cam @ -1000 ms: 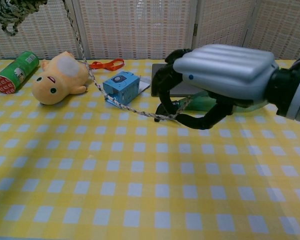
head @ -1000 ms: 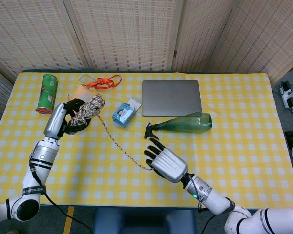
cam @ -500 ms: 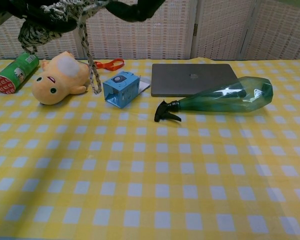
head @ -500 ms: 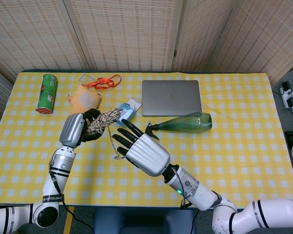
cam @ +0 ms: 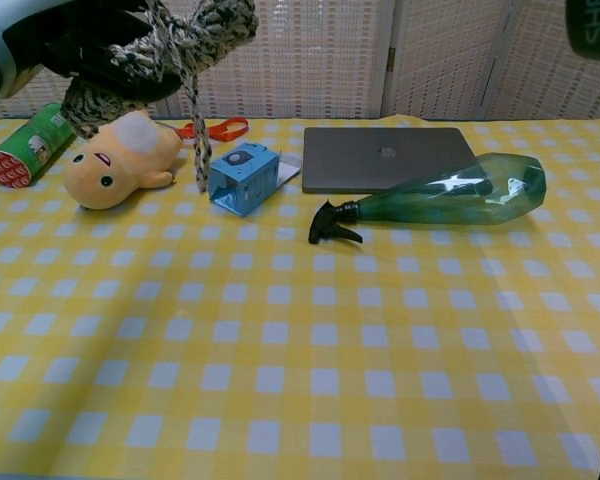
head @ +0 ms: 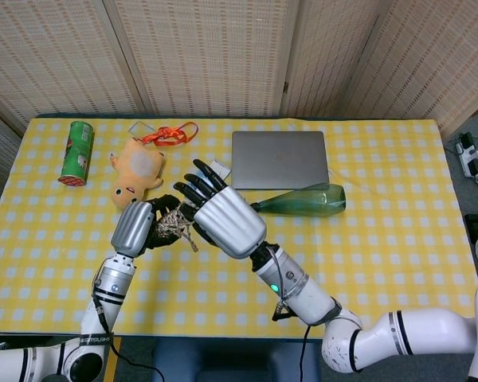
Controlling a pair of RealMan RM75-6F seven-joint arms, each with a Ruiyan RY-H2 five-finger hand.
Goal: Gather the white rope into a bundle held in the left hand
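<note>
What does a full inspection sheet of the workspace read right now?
Surface: yellow-and-white checked tablecloth, flat.
Job's things: white speckled rope bunched in left hand, short tail hanging.
Clutter: green cylindrical can, orange plush toy, orange strap, small blue box, grey closed laptop, green plastic spray bottle.
Hands: right hand beside the bundle, fingers spread.
Cables: wire along right forearm; power strip on floor.
Surroundings: woven folding screens.
</note>
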